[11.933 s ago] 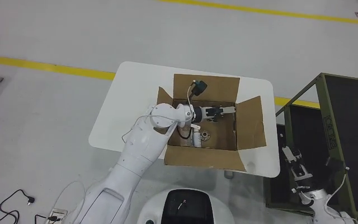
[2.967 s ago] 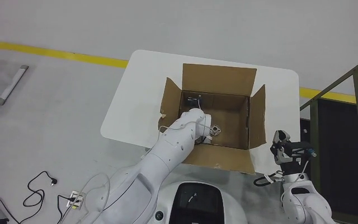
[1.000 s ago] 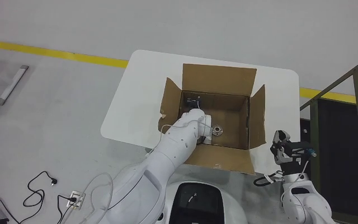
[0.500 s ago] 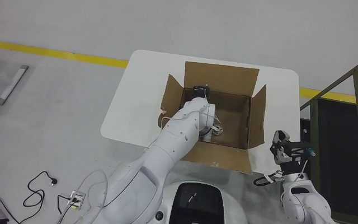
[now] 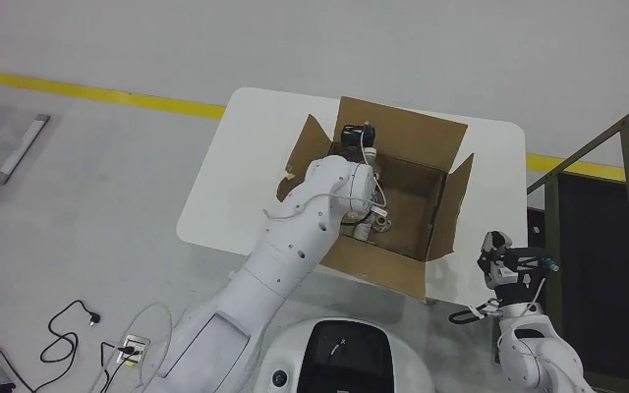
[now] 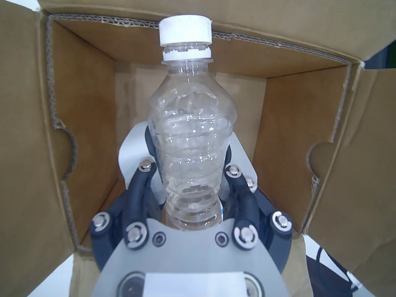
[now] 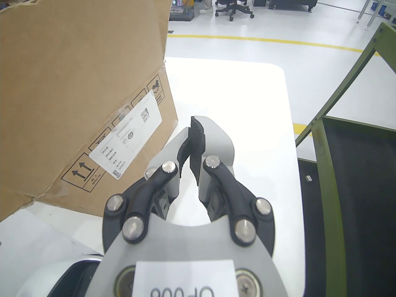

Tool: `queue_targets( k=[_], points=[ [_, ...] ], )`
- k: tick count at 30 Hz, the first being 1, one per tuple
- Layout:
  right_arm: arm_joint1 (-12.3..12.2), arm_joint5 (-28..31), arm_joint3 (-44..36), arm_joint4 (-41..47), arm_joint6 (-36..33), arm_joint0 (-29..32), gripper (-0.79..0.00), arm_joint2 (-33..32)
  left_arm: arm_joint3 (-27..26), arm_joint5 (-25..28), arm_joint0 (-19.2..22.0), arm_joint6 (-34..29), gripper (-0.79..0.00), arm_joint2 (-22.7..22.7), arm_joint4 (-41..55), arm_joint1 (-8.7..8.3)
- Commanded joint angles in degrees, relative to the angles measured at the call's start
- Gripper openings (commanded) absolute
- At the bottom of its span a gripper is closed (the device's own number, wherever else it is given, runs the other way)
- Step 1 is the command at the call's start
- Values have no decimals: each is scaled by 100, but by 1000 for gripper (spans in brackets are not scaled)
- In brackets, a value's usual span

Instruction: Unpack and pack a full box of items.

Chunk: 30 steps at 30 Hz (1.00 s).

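- Over the last half second the cardboard box (image 5: 413,130) has swung on the white table (image 5: 246,167). Its edges were square to the table before and now sit at an angle, and the near right corner has shifted to the left.
- The left arm has moved with it, its wrist going from mid-box towards the far left corner.
- The left gripper (image 6: 188,156) reaches into the open box, its two dark fingers (image 6: 145,183) pinching the clear plastic bottle (image 6: 190,131) low on its ribbed body.
- The bottle runs straight out along the claw: base back between the finger roots, shoulder and white cap (image 6: 185,30) well past the fingertips.
- The cap lines up with the corrugated rim of the box wall opposite. I cannot tell whether the bottle touches the box anywhere.
- The right gripper (image 7: 193,143) hangs off the table's near right corner, apart from the box's labelled outer wall (image 7: 125,134). Its pads are slightly apart with nothing between them.
- Farthest right stands a green metal frame (image 7: 340,94).
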State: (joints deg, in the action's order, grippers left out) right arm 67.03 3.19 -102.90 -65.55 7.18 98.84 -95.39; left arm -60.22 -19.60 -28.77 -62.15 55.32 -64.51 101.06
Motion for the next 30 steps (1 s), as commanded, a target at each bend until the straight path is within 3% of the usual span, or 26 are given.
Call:
queue_targets(
  k=[1,2,6,8,12,14,30],
  points=[
    [5,25,17,-3,1,8,-573,-1,-818,178,-349,-361,-785,176,-218,-117],
    [8,31,23,-15,0,11,-477,2,-1118,262,-480,-510,-785,271,-251,-160],
    [20,79,67,-46,-14,9,-348,44,-2076,683,-927,-851,-785,606,-283,-298],
    [26,96,97,-72,-10,5,-228,73,-2377,807,-1069,-948,-785,737,-300,-345],
    [39,133,171,-88,6,-9,-142,117,-2819,953,-1237,-1094,-785,919,-186,-399],
    [44,150,217,-109,4,-17,0,136,-2944,1011,-1297,-1141,-785,1004,-90,-420],
    [45,790,172,-187,1,211,0,156,-3553,1842,-1314,-1914,-785,1576,636,-621]
  ],
)
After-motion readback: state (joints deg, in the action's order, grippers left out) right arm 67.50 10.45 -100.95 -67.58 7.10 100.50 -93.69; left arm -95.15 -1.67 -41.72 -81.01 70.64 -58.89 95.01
